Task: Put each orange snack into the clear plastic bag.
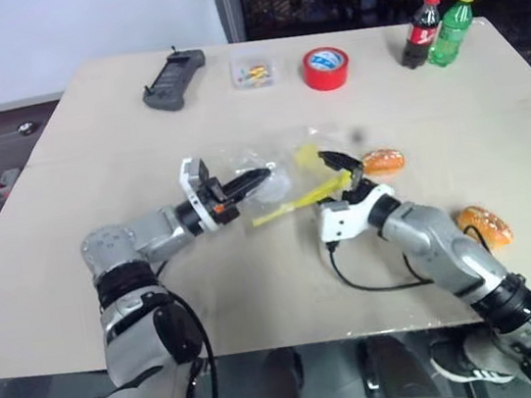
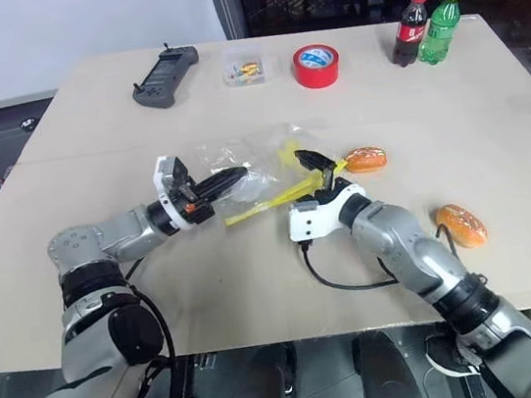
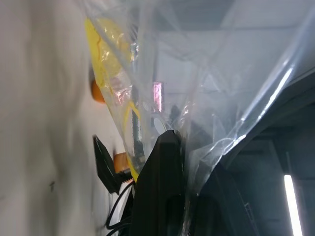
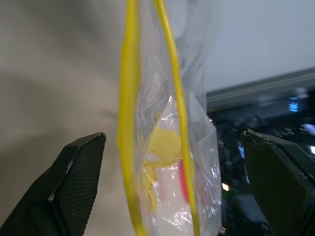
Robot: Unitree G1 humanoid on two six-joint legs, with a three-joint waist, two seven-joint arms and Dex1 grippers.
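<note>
Pinching the clear plastic bag (image 1: 272, 173), the left gripper (image 1: 260, 177) has its fingers closed on the film and holds the bag lifted off the desk (image 1: 91, 154), its yellow seal strip (image 1: 298, 201) slanting up toward the right arm. The right gripper (image 1: 346, 170) has its fingers spread wide on either side of that mouth, one finger (image 4: 74, 182) to each side of the strip in the wrist view, holding nothing.

Just beyond the right fingers lies one orange snack (image 1: 383, 161). The other orange snack (image 1: 484, 226) sits beside the right forearm, near the desk's right front edge.

Between the arms and the front edge the desk is bare apart from a black cable (image 1: 366, 279).

Along the far edge, well apart from the bag, stand a black controller (image 1: 174, 79), a small clear box (image 1: 254, 71), a red tape roll (image 1: 326, 68) and two bottles (image 1: 437, 29).
</note>
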